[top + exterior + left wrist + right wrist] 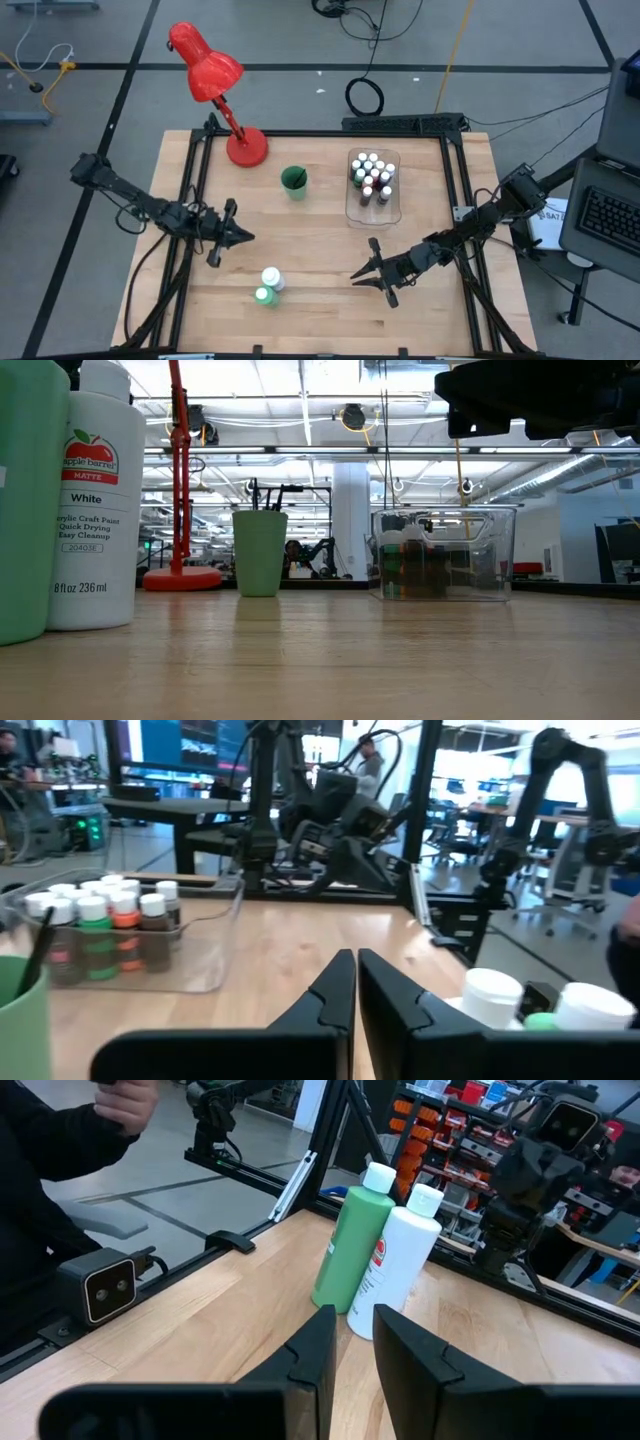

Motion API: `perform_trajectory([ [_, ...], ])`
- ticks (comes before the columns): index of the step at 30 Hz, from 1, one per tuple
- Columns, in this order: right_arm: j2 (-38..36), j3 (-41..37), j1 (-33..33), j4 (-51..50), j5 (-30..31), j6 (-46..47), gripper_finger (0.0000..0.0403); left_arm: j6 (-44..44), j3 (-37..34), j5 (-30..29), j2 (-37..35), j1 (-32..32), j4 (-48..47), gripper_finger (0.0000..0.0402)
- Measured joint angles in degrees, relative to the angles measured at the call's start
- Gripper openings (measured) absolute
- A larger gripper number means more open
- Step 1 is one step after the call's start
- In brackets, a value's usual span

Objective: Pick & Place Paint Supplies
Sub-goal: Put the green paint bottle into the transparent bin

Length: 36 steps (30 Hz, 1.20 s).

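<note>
Left gripper (244, 237) closed, empty, over wooden table (320, 310); right gripper (360, 272) narrowly parted, empty. White bottle (96, 500), green bottle (25, 500) upright at front edge. Label: "Apple Barrel Matte White". Small bottles (371, 177) in tray (356, 210).

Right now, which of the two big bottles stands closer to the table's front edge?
The green bottle. It stands at the front, touching the white bottle, which sits just behind it, toward the cup.

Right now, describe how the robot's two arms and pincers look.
Both arms are dark, slim and jointed, with black cables running along them. The left pincer and right pincer each end in two black tapered fingers; in the wrist views, the left fingers and right fingers are matte, angular wedges. No markings show.
</note>
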Motion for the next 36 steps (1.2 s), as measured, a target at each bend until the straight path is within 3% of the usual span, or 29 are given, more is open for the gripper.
perform_trajectory([
  [16,0.0,0.0,0.0,-0.2,0.1,0.0,0.0064,2.1,0.0,-0.1,0.0,-1.7,1.2,0.0002],
  [27,0.0,0.0,0.0,-0.4,0.2,-0.2,0.0064,4.6,0.0,-0.1,0.0,-1.7,1.2,0.0015],
  [36,0.0,0.0,-0.6,-0.4,0.2,0.2,0.0064,-6.5,0.0,0.3,2.6,-2.2,-0.1,0.0002],
])
